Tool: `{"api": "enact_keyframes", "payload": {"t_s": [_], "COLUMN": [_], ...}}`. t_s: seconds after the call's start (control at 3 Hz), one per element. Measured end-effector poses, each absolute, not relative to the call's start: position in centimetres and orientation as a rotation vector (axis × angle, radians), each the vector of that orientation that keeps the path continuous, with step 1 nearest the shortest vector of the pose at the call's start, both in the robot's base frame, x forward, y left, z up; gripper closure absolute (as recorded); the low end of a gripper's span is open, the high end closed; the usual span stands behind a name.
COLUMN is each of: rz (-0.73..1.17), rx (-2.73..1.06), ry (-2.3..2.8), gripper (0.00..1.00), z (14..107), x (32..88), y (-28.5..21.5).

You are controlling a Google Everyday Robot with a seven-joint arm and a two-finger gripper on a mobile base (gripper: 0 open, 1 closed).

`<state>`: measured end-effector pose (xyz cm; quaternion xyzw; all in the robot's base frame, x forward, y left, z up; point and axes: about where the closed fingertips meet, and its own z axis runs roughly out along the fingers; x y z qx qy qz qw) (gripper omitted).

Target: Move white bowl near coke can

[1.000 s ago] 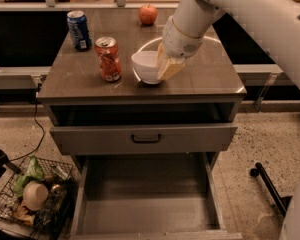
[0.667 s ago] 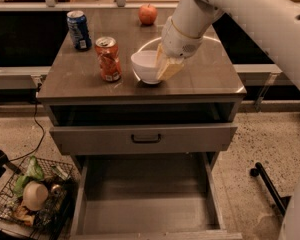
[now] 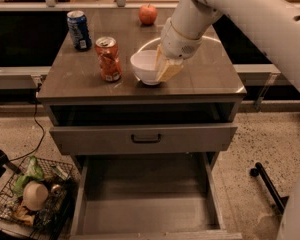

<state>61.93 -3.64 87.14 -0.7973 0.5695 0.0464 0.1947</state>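
Lighting: dim, warm, from overhead.
Tabletop (image 3: 210, 76): soft sheen, with a pale curved reflection behind the white bowl (image 3: 145, 66).
Gripper (image 3: 166, 72): at the bowl's right rim, top brightly lit, underside shaded.
Coke can (image 3: 108, 59): short dark shadow at its base.
Open lower drawer (image 3: 145, 204): murky grey.
Wire basket (image 3: 55, 216), lower left: in deep shade.

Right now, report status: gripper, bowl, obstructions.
Gripper at rim of white bowl. Bowl on cabinet top, close beside coke can, not touching. Nothing between them.

Colours: white bowl (image 3: 146, 66); red-orange coke can (image 3: 108, 59), white markings; blue can (image 3: 79, 30); red apple (image 3: 148, 14); grey-brown surface (image 3: 210, 76); tan gripper (image 3: 167, 68) at bowl's right rim.
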Motion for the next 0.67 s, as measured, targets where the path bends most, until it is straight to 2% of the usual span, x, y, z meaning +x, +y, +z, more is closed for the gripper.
{"api": "enact_keyframes", "payload": {"t_s": [0.33, 0.67], "rz": [0.132, 0.134], "rx": [-2.237, -2.238], "ry": [1.595, 1.594], "gripper": [0.14, 0.00], "z": [86.98, 86.82], "x": [61.96, 61.99], "y": [-3.50, -3.38]}}
